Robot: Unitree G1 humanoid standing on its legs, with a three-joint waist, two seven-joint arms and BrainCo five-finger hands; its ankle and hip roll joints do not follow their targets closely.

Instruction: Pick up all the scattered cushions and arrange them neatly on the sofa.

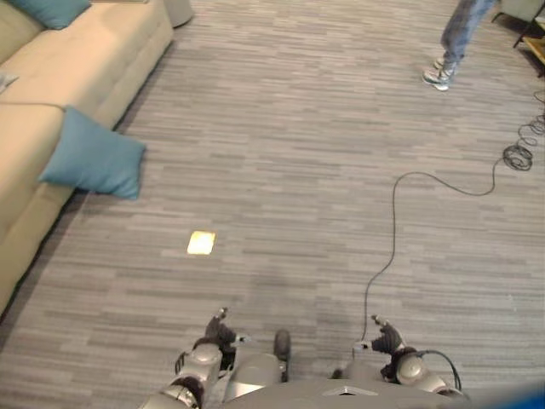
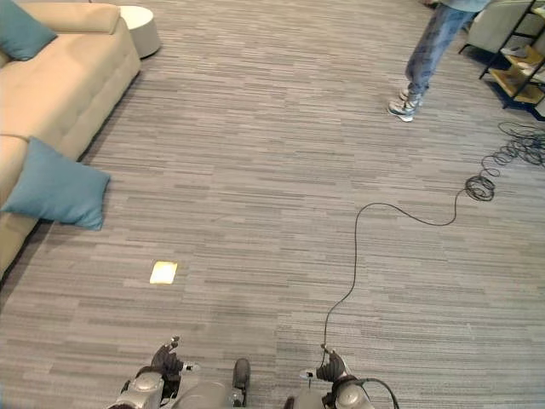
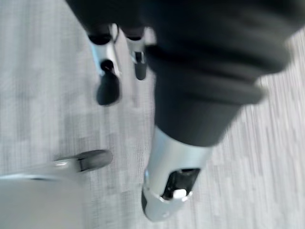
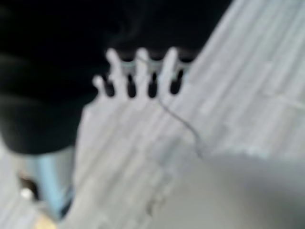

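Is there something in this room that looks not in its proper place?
Yes. One blue cushion hangs over the front edge of the sofa, tilted toward the floor, not tidy against the back. A small pale yellow square lies alone on the carpet.

Left hand (image 3: 119, 57) with silver dark-tipped fingers, dark ribbed cover over wrist, right hand (image 4: 138, 76) alike, silver-grey rounded arm shells, person (image 2: 430, 51) in blue jeans, pale trainers

Grey striped carpet floor (image 2: 255, 153) throughout, with one small pale bright patch (image 2: 163, 273) near the beige sofa (image 2: 77, 81) along the left. Round pale stool (image 2: 140, 30) just past the sofa's far end. Dark-framed shelf unit (image 2: 519, 72) at far right (contents unclear), a person's legs (image 2: 426, 55) nearby.
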